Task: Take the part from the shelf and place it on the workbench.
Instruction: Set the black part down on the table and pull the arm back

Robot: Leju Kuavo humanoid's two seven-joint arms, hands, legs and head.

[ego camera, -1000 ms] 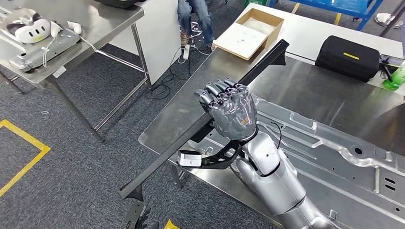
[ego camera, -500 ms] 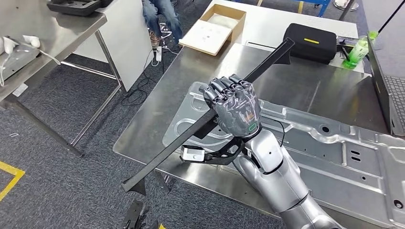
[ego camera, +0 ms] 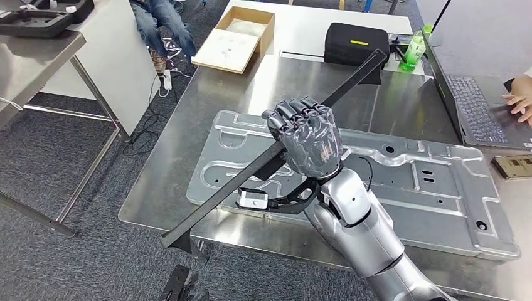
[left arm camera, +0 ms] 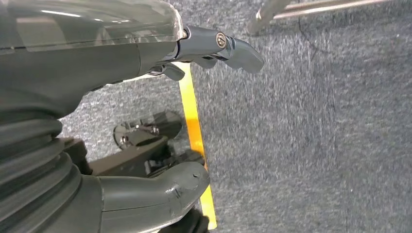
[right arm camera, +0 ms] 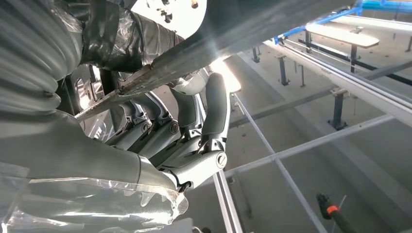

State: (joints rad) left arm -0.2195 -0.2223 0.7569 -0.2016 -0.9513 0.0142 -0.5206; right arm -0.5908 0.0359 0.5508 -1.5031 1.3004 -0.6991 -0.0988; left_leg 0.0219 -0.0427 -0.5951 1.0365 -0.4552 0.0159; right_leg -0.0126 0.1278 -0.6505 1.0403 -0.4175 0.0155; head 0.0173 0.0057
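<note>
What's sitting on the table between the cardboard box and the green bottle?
In the head view, a black zippered case with a yellow stripe lies between the open cardboard box and the green bottle. The bar's far tip reaches just below it.

The stamped metal panel [ego camera: 401, 182] covers most of the tabletop [ego camera: 169, 169], leaving bare steel in a strip along the panel's left side and a broader patch beyond its far edge. That far patch is bounded by a black case [ego camera: 356, 42] and a green bottle [ego camera: 414, 51] behind it, and an open laptop [ego camera: 473, 100] with a person's hand [ego camera: 519, 105] on it to the panel's far right. The long black bar [ego camera: 276, 153], held in the right hand [ego camera: 307, 141], crosses diagonally above the panel's left end and overhangs the tabletop's near edge.
</note>
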